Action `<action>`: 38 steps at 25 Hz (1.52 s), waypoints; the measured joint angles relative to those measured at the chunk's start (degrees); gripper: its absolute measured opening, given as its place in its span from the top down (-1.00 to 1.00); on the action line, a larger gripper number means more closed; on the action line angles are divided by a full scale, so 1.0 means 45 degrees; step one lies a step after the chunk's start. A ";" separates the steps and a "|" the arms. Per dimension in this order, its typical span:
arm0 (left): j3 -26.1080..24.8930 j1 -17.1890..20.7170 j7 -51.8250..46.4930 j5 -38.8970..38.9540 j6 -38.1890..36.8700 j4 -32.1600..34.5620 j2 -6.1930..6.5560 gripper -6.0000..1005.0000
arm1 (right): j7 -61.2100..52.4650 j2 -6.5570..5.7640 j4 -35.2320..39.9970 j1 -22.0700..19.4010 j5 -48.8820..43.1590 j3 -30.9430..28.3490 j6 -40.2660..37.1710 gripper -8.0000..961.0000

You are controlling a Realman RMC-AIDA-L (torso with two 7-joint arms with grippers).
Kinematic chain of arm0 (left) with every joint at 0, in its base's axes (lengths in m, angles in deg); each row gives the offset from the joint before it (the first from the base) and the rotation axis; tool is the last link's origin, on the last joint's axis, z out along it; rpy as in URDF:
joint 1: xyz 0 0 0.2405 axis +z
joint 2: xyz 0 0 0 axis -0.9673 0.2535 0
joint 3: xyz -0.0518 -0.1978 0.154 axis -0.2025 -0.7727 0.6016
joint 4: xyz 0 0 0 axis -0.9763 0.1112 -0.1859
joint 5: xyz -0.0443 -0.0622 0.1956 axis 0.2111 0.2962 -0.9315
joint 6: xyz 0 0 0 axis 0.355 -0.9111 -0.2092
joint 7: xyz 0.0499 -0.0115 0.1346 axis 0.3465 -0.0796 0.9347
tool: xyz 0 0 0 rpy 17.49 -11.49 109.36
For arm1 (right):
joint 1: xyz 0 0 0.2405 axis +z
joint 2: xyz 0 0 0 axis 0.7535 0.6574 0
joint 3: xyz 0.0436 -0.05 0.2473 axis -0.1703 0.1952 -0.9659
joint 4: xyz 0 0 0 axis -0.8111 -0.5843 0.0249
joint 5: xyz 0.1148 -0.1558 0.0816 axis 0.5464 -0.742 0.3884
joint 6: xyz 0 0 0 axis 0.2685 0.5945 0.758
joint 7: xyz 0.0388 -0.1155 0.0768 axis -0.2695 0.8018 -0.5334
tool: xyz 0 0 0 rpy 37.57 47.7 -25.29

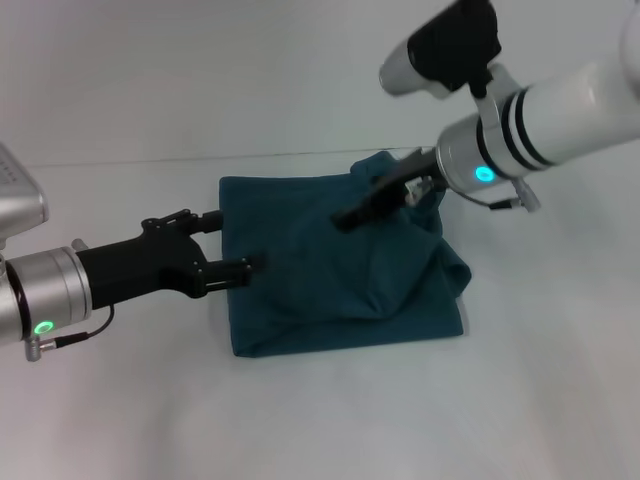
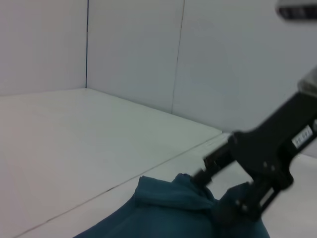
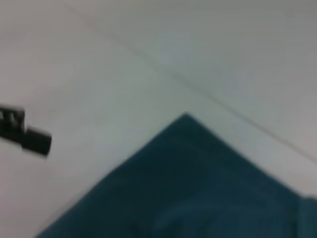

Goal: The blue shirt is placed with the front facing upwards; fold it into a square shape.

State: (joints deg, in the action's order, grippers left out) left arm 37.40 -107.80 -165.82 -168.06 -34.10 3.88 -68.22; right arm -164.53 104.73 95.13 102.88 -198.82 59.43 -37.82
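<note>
Reaching in low from the left, the left gripper has jaws spread at the shirt's edge; the right gripper hovers open above the bunched cloth.

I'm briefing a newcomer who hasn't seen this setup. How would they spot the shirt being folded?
Look at the middle of the white table, between the two arms. The blue shirt lies there as a rough dark teal square, its right side bunched up under the right gripper, with the left gripper at its left edge. It is the only cloth there.
</note>
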 joint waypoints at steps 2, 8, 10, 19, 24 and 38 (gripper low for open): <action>-0.0093 0.0001 0.0003 -0.0001 -0.0039 -0.0004 0.0001 -0.77 | -0.0021 -0.0019 -0.0318 -0.0030 -0.0070 0.0011 0.0013 -0.83; -0.0295 -0.0001 0.0004 0.0066 -0.0334 -0.0012 0.0005 -0.77 | -0.0873 -0.0021 -0.0491 -0.0115 -0.1679 0.0038 0.0013 -0.81; -0.0298 -0.0002 0.0004 0.0099 -0.0348 -0.0012 0.0007 -0.77 | -0.1238 -0.0023 -0.0378 -0.0128 -0.2166 0.0042 -0.0194 -0.80; -0.0305 0.0017 0.0005 0.0117 -0.0283 -0.0081 -0.0076 -0.77 | -0.2419 0.0016 0.2496 -0.1005 -0.3643 0.0070 -0.2926 -0.77; -0.0422 0.0036 0.0004 0.0133 -0.0246 -0.0109 -0.0101 -0.77 | -0.2315 0.0012 0.4263 -0.1520 -0.2450 0.0077 -0.3440 -0.76; -0.0829 -0.0001 0.0004 0.0154 -0.0235 -0.0050 -0.0227 -0.77 | -0.2183 0.0064 0.2674 -0.1207 -0.1707 0.1311 -0.0691 -0.72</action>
State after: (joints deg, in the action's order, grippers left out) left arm 33.67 -107.80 -165.80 -167.37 -35.15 3.66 -69.24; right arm -174.35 105.02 107.16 97.45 -206.50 65.33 -40.93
